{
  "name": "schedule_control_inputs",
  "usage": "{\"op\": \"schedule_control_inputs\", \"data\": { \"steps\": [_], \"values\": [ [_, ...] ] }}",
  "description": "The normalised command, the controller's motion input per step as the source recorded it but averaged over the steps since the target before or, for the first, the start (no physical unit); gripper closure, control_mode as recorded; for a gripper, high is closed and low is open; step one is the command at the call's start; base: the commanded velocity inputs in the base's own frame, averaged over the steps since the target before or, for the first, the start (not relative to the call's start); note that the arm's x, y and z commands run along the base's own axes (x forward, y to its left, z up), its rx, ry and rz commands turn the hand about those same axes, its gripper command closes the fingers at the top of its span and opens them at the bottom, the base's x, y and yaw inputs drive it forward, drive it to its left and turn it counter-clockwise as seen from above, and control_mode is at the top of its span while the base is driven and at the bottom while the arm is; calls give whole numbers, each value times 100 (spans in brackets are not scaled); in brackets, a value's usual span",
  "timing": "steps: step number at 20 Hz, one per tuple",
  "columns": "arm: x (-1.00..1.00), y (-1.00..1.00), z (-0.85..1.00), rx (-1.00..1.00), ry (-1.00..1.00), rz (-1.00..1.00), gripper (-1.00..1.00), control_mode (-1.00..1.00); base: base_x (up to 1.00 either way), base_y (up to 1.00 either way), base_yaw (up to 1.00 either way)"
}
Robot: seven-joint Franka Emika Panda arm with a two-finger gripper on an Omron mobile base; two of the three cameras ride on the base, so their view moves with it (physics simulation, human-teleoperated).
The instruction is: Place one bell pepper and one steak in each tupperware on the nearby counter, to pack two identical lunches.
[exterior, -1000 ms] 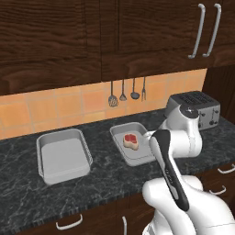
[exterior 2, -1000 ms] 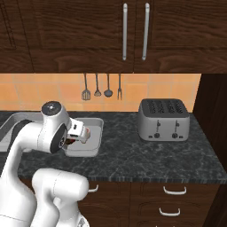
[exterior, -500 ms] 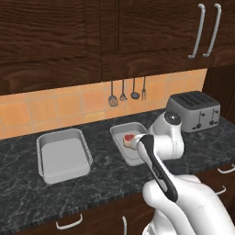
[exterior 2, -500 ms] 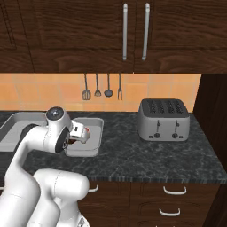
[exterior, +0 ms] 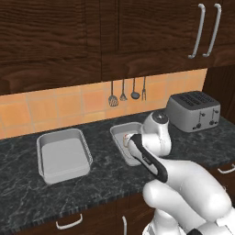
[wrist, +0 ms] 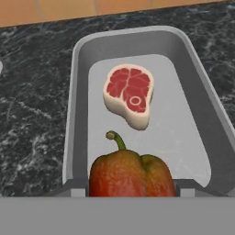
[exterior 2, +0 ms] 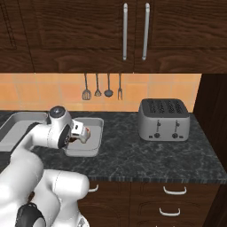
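A black marbled stone table (exterior: 105,183) runs under dark wooden cupboards and an orange tiled wall hung with a row of small kitchen utensils (exterior: 127,92). A silver four-slot toaster (exterior 2: 164,119) stands at the far right.

The gripper (wrist: 131,192) sits about half open, and in the hand view a rounded orange-to-dark-red bell pepper (wrist: 131,176) with a green stem fills the space between its tips. I judge it to be held there rather than lying in the tray. Just beyond the pepper a flat slab of pink-red raw steak with a white fat edge (wrist: 130,94) lies on the floor of a shallow light-grey rectangular tupperware tray (wrist: 78,114), clear of the walls. The pepper hangs over the near end of this tray, apart from the meat.

Over the last second the arm has swung in and come down. The wrist, which stood beside the tray with the steak in plain sight from the left base camera, now covers most of it. From the right base camera the gripper (exterior 2: 84,133) has dipped slightly but is still above the tray. The jaws have kept the same width throughout, so the pepper is not yet let go.

This lunch looks one release from complete. The second light-grey tray (exterior: 62,158), well to the left, has a bare floor, so about half the job remains.
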Motion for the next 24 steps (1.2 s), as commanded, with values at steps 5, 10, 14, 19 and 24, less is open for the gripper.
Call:
{"op": "schedule_control_inputs", "data": {
  "steps": [5, 10, 14, 19, 24],
  "values": [
    [2, 3, -36, 0, 0, 0, 100, -100, 0, 0, 0],
    [14, 0, -24, 0, 0, 0, -100, -100, 0, 0, 0],
    [7, 0, 0, 0, 0, 0, -100, -100, 0, 0, 0],
    [-3, -2, 0, 0, 0, 0, -100, -100, 0, 0, 0],
    [-37, -27, 37, 3, -6, -1, -100, -100, 0, 0, 0]
  ]
}}
